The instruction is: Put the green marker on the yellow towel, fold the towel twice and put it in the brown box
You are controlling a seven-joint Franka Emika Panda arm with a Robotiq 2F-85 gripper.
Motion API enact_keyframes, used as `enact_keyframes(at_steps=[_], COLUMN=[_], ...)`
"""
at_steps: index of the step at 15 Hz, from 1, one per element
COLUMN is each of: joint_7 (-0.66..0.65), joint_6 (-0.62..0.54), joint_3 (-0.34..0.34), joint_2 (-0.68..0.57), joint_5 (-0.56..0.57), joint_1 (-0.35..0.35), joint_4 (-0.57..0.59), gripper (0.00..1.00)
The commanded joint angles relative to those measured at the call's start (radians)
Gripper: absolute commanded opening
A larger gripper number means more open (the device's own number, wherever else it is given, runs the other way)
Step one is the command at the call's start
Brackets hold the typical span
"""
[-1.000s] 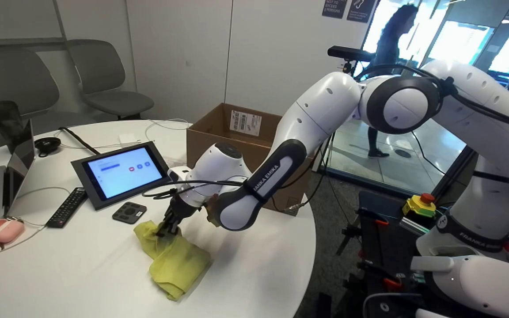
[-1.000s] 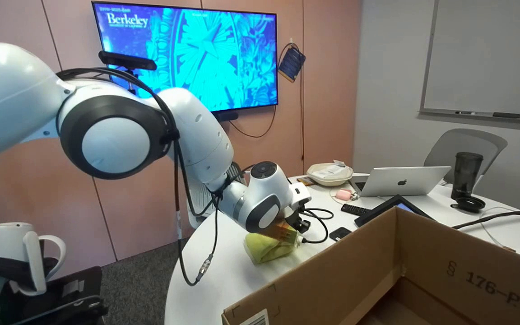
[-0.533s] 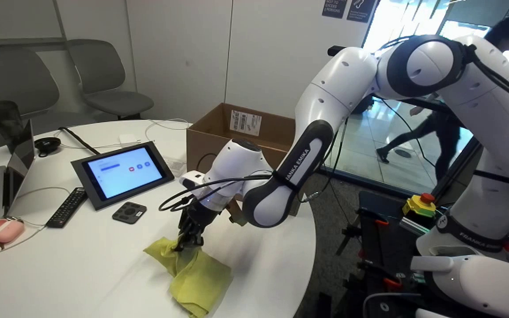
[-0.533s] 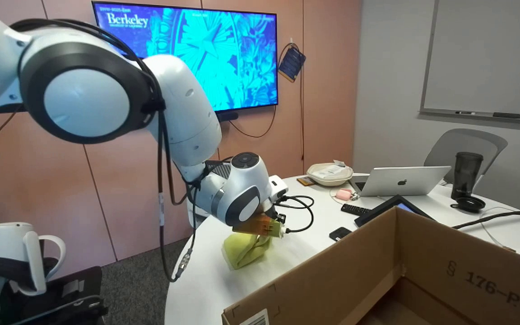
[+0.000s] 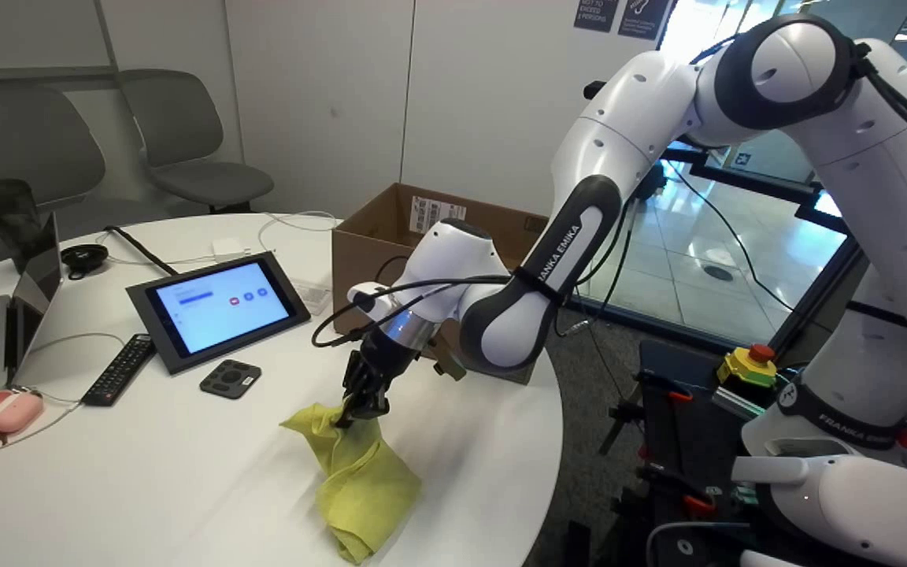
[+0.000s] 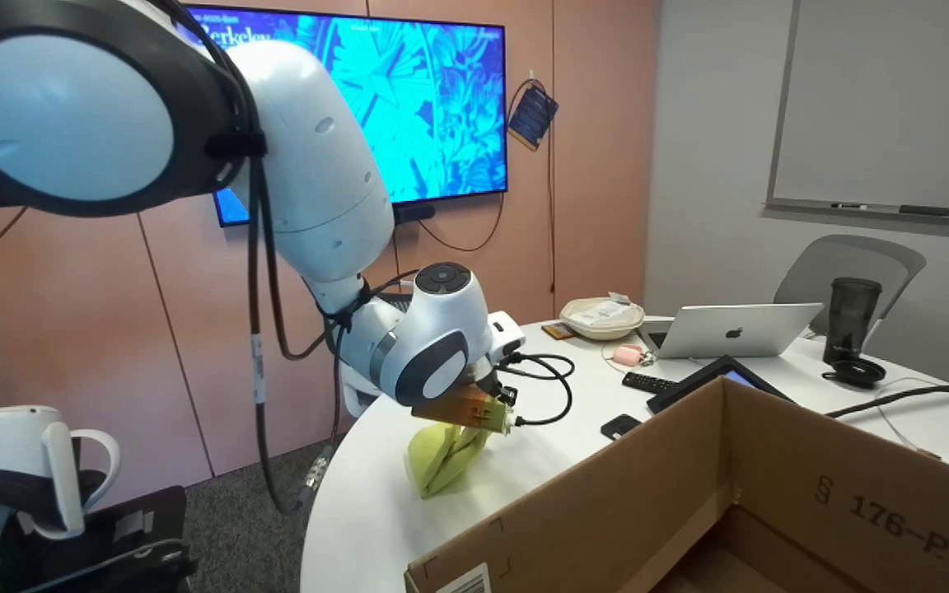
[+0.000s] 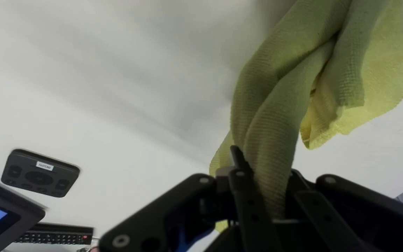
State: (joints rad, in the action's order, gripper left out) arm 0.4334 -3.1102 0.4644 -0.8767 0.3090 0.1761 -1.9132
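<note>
In the wrist view the gripper comes in from the bottom of the frame, its two black fingers drawn in on a bunched fold of the yellow towel. They stand only as far apart as the gathered cloth is thick; the fold runs down between them, and more of the cloth shows to the left of the fingertips. From this grip the towel rises in twisted folds toward the upper right of the frame, with a loose flap at the right. A small dark keypad lies at lower left, well apart from the fingers. In an exterior view the gripper, tilted, has its tips at the top of the towel, a little left of centre; one pointed corner juts out to the left, and the rest drops toward the bottom of the frame over the white table. Whether the lowest edge touches the tabletop I cannot tell. The brown box stands behind, in the middle of the frame. In an exterior view the box fills the lower right, and the towel shows left of it, below the robot's wrist; the fingertips are partly hidden there.
</note>
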Motion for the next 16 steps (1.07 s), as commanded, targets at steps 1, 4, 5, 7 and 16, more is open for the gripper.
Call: enact_keyframes(at_steps=[1, 4, 5, 7, 16], joint_7=[0.007, -0.03, -0.034, -0.041, -0.04], joint_6=[-0.024, -0.029, -0.028, -0.032, -0.186], joint_3=[0.03, -0.023, -0.029, -0.049, -0.06], joint_2=[0.061, 0.07, 0.069, 0.067, 0.104], joint_5=[-0.011, -0.028, -0.032, -0.033, 0.021], joint_1=[0.044, 0.005, 0.003, -0.013, -0.06], joint_4=[-0.069, -0.052, -0.05, -0.052, -0.201], gripper=[0.06, 0.06, 0.06, 0.07, 0.07])
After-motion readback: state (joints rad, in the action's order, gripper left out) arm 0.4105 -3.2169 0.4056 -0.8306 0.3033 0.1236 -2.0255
